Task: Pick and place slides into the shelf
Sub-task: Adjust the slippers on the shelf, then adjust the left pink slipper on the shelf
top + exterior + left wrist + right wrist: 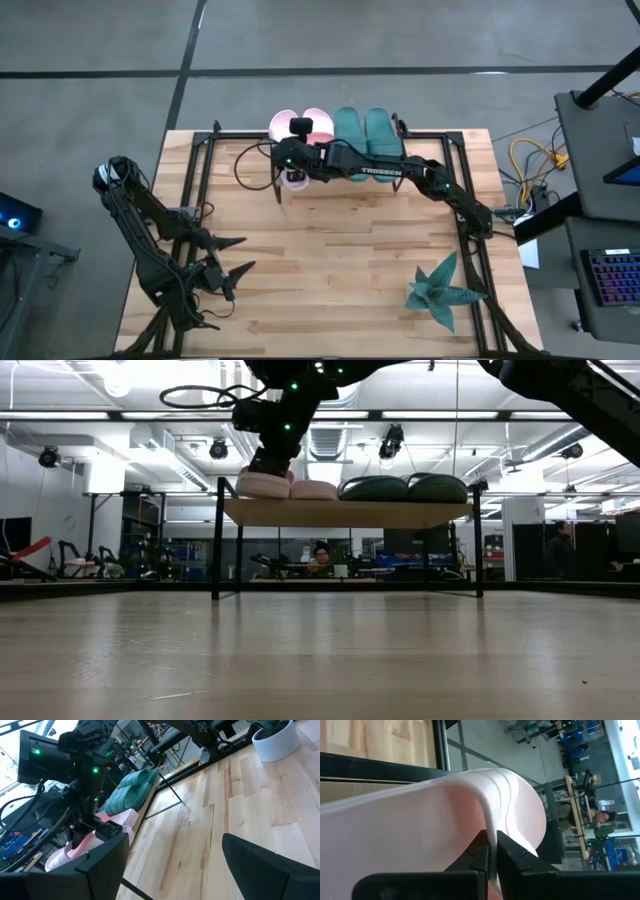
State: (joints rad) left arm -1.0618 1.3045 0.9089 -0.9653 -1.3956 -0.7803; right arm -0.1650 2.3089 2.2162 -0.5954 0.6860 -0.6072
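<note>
The shelf (pixel 345 512) stands at the table's far edge. On its board lie two dark teal slides (pixel 362 130) on the right and two pale pink slides on the left. My right gripper (pixel 265 460) reaches in from the right and is shut on the leftmost pink slide (pixel 262 485). The other pink slide (pixel 313 490) lies beside it. My left gripper (pixel 238 255) waits open near the table's left front, holding nothing. My right gripper pinches a thin raised edge of the pink slide's strap (pixel 491 827) between its two fingers. The fingers slant down onto it from above and from the table's right. In the low view the slide's sole (pixel 250 490) rests on the shelf's board, roughly level.
A spiky teal plant (pixel 440 290) in a white pot (pixel 275 740) stands at the near right. Black frame rails (pixel 190 180) run along the table's left and right sides. Bare wood lies between the shelf and the near edge. People sit in the room behind.
</note>
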